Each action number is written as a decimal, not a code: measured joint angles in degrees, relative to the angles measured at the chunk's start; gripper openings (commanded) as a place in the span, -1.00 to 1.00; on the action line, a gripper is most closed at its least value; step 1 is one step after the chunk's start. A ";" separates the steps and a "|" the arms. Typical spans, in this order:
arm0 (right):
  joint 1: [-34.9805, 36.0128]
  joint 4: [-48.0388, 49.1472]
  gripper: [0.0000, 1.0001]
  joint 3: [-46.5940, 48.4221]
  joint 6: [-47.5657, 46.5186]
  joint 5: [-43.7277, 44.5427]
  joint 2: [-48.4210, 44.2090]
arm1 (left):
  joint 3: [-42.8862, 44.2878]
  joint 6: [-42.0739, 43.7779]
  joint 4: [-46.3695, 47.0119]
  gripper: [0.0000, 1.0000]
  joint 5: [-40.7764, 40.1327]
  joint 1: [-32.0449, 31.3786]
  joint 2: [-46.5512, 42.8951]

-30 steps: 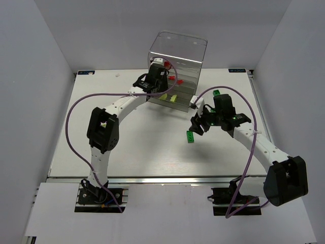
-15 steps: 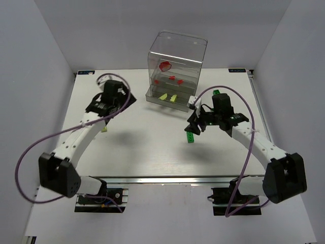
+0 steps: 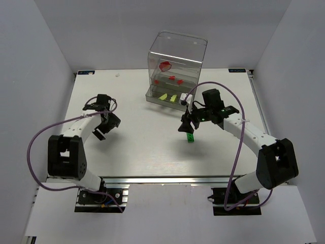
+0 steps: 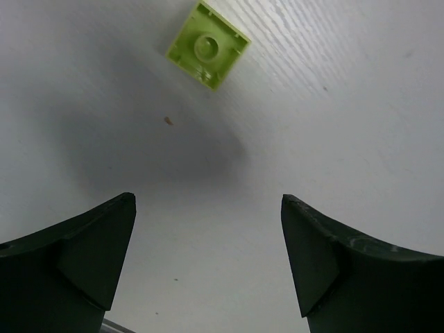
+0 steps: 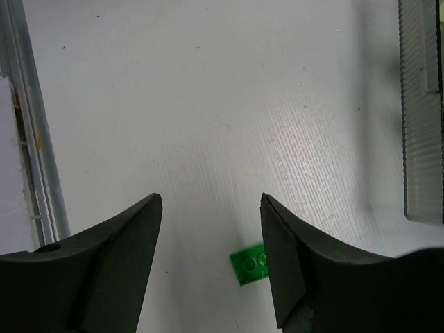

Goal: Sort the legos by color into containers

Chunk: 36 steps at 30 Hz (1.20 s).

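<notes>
Far back on the desk (image 3: pixel 142 147), the clear box (image 3: pixel 177 51) is seen. The left fingers (image 4: pixel 83 257) are spread wide near a yellow-green brick (image 4: pixel 208 45), the right fingers (image 5: pixel 104 270) wide over a green brick (image 5: pixel 246 267). Both bricks are judged light, hard, slippery; flat sides are best pinched.

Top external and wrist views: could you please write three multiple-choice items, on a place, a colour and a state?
1. The green brick lies: A. on the table beneath the right gripper; B. on a plate; C. in a cup.
2. The brick ahead of the left gripper is: A. red; B. blue; C. yellow-green.
3. The right gripper is: A. shut on a brick; B. open, empty; C. unseen.
1A, bare table around it; 2C, left wrist view; 3B, fingers wide apart.
</notes>
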 measured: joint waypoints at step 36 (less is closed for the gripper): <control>0.07 -0.11 0.30 -1.25 1.18 3.41 -1.18 | 14.03 18.36 3.37 -0.88 9.07 10.54 21.62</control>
